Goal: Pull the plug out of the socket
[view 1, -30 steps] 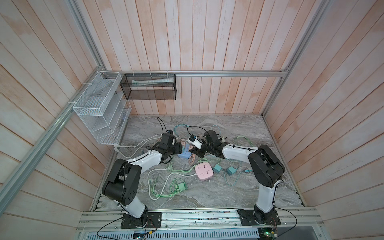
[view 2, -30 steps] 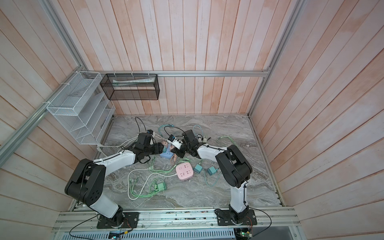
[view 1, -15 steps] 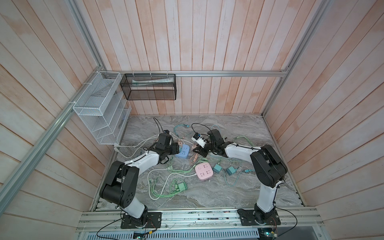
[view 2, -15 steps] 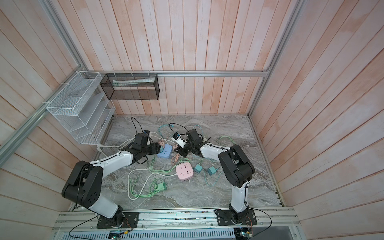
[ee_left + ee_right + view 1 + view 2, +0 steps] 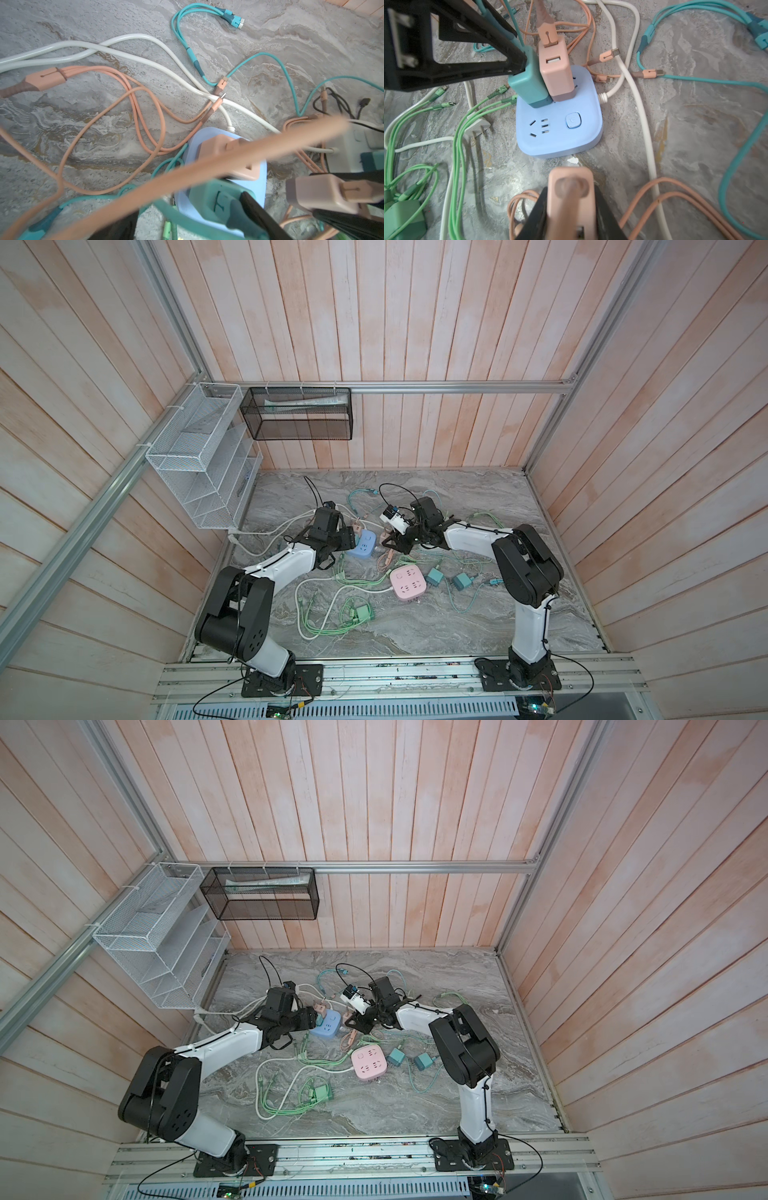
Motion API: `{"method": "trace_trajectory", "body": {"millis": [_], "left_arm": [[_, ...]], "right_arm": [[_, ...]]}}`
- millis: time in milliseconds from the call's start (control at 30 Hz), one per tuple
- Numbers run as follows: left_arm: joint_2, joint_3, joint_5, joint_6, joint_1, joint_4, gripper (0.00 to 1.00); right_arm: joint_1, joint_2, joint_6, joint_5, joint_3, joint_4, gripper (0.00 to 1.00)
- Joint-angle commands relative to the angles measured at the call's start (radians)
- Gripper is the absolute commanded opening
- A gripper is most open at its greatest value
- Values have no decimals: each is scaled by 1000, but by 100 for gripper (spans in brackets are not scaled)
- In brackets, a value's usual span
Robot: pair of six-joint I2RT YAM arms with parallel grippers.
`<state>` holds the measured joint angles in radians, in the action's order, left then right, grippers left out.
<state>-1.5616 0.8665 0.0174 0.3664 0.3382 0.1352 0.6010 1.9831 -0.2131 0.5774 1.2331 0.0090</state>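
Change first: a second ago both arms were crowded over one spot, and now they are still close, only slightly further apart, the socket staying on the side of the left one.

On the left, the left gripper [image 5: 348, 537] is at the blue socket [image 5: 560, 133], which lies flat on the marble table [image 5: 695, 155]. One of its fingers [image 5: 500, 62] rests against the teal plug [image 5: 529, 83]; whether the opposite finger also closes on this plug I cannot tell (a blurred pink cable [image 5: 187, 176] crosses the left wrist view). The teal plug and a second pink plug [image 5: 556, 68] stand upright, touching side by side, both seated in the socket.

Further right, the right gripper [image 5: 570, 199] is pinching the pink plug [image 5: 572, 178] between its two fingers. This plug is now out of the socket: it is held just beside the socket's edge, with a strip of bare table between them in the right wrist view.

My judgement is that the pull itself is finished for this plug, and that the left arm served to keep the socket down. What remains, I think, is to lay the plug on free table and spread the fingers. Some pink cables [image 5: 675, 197] lie looped close to the right gripper, so a careless move may drag them.
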Motion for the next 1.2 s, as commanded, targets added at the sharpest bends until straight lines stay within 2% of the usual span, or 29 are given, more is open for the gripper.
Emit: {"method": "trace_trajectory", "body": {"millis": [0,67,267,700,867,1167], "left_arm": [[-4,-47,42,-17,-9,152,78],[0,-47,41,-13,-8,150,78],[8,-39,33,-9,-3,146,78],[39,-27,56,-19,51,148,81],[66,-38,45,-25,53,133,82],[95,-40,38,-30,67,124,85]], "right_arm": [[-2,20,8,44,28,-24,33],[-2,20,5,39,27,-26,37],[-3,18,-4,6,34,-41,39],[-7,-61,-14,-182,16,-57,50],[-6,-108,2,-209,-7,-36,51],[25,-158,21,-192,-42,33,51]]}}
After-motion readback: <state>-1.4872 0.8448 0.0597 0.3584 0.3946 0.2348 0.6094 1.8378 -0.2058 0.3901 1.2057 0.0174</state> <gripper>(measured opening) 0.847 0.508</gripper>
